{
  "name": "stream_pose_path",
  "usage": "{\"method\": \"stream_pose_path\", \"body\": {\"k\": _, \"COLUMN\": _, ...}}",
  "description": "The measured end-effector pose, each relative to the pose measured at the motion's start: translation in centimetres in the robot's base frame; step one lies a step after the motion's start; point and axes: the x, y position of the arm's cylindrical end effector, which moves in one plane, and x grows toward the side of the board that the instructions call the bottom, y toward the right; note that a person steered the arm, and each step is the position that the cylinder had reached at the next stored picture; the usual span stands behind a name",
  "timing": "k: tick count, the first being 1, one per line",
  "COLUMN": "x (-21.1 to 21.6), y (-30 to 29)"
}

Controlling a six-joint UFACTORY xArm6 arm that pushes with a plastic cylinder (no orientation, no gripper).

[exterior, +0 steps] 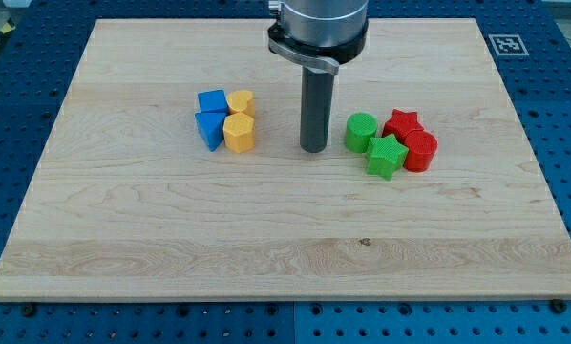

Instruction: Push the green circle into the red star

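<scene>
The green circle [360, 131] stands right of the board's middle, touching or almost touching the red star [401, 123] on its right. My tip [313, 149] rests on the board just left of the green circle, with a small gap between them. A green star [386, 157] sits below the green circle and the red star. A red cylinder [420, 150] sits right of the green star, below the red star.
Left of my tip is a tight cluster: a blue block [212, 100], a blue triangular block [210, 128], a yellow block [241, 102] and a yellow hexagonal block [239, 133]. The wooden board [171, 239] lies on a blue perforated table.
</scene>
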Motion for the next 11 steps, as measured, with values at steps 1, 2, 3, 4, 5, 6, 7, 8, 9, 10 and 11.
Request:
{"method": "stream_pose_path", "body": {"k": 1, "x": 0.0, "y": 1.1}}
{"method": "stream_pose_path", "body": {"k": 2, "x": 0.0, "y": 1.6}}
{"method": "stream_pose_path", "body": {"k": 3, "x": 0.0, "y": 1.7}}
{"method": "stream_pose_path", "body": {"k": 4, "x": 0.0, "y": 2.0}}
{"method": "stream_pose_path", "body": {"k": 5, "x": 0.0, "y": 2.7}}
{"method": "stream_pose_path", "body": {"k": 6, "x": 0.0, "y": 3.8}}
{"method": "stream_pose_path", "body": {"k": 7, "x": 0.0, "y": 4.8}}
{"method": "stream_pose_path", "body": {"k": 8, "x": -0.1, "y": 5.6}}
{"method": "stream_pose_path", "body": {"k": 9, "x": -1.9, "y": 5.2}}
{"method": "stream_pose_path", "body": {"k": 10, "x": -2.8, "y": 5.0}}
{"method": "stream_pose_path", "body": {"k": 11, "x": -3.4, "y": 5.0}}
